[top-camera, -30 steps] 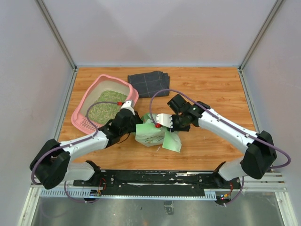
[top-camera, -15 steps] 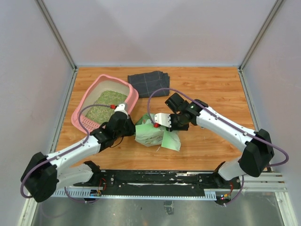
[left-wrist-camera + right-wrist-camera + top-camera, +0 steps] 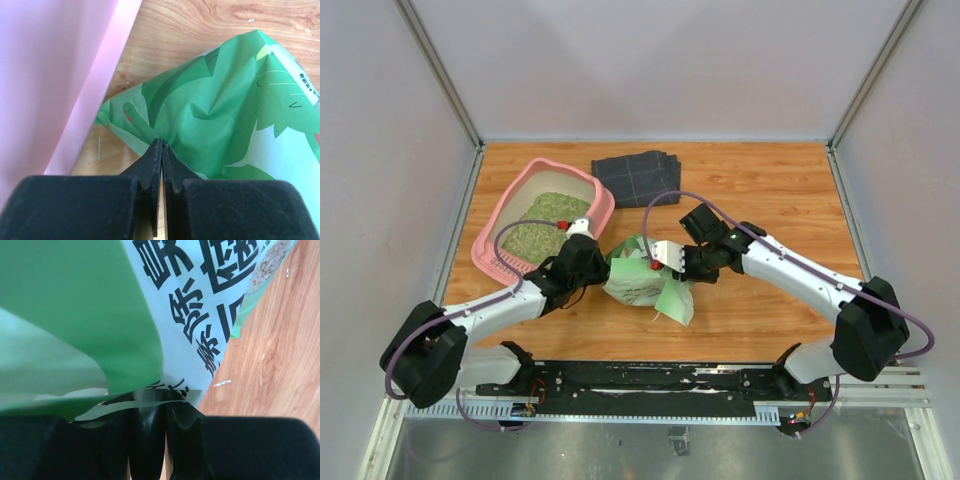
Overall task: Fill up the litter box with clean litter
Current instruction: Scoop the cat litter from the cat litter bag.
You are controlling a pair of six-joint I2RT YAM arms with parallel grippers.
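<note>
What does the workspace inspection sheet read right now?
Surface: wooden table, a few stray specks.
Job's things: pink litter box, partly filled with litter; green-and-white bag beside it.
Clutter: folded grey cloth to the right of the box.
Grippers: left gripper shut on a bag corner; right gripper shut on the bag's edge.
Cables: purple cables loop over both arms.
Surroundings: plain grey walls; nothing else seen.

The litter box (image 3: 508,205) is smooth plastic; the clean litter (image 3: 555,208) grainy; the bag (image 3: 635,280) glossy plastic; the table (image 3: 770,190) wood.
</note>
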